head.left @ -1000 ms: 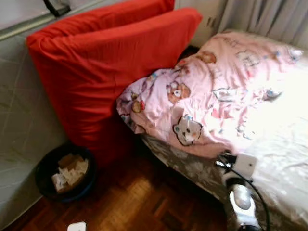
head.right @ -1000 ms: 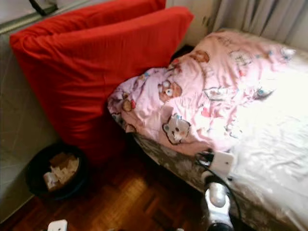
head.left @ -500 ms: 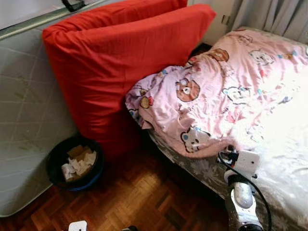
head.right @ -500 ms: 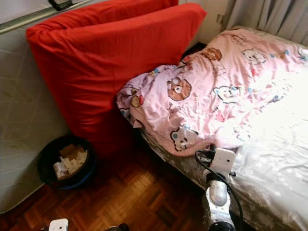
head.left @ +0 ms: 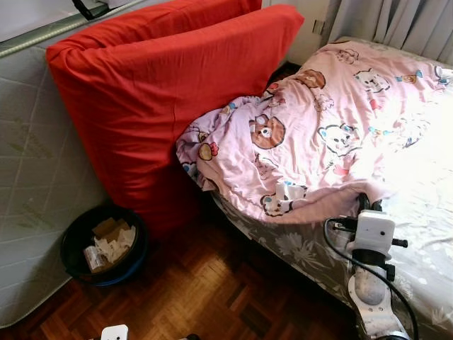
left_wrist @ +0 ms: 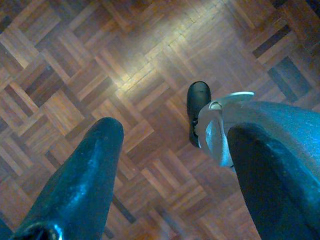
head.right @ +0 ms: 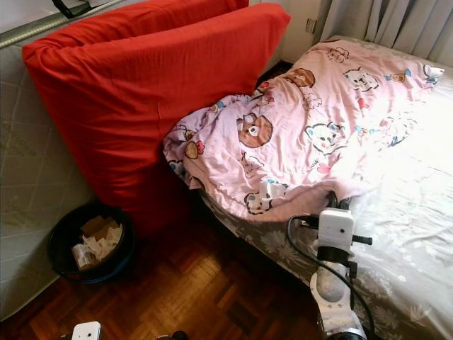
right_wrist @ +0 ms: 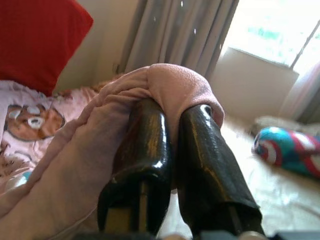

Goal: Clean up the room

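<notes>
Right tool [right_wrist: 167, 150] has its two black fingers [right_wrist: 140, 150] pinched together on a fold of the pink blanket [head.left: 318, 134], at the blanket's lower edge, right-center of the left eye view. The blanket, bear-printed, lies spread over the bed [head.left: 417, 241], upper right. Left tool [left_wrist: 170, 170] has fingers spread wide, gripping nothing, above the parquet floor [left_wrist: 75, 65]. Red cushion [head.left: 163, 99] leans upper left; dark bin [head.left: 102, 244] of paper scraps sits lower left.

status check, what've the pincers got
Right pincer shut on pink blanket edge at bedside. Left pincer open, idle over floor. Nothing blocking.
</notes>
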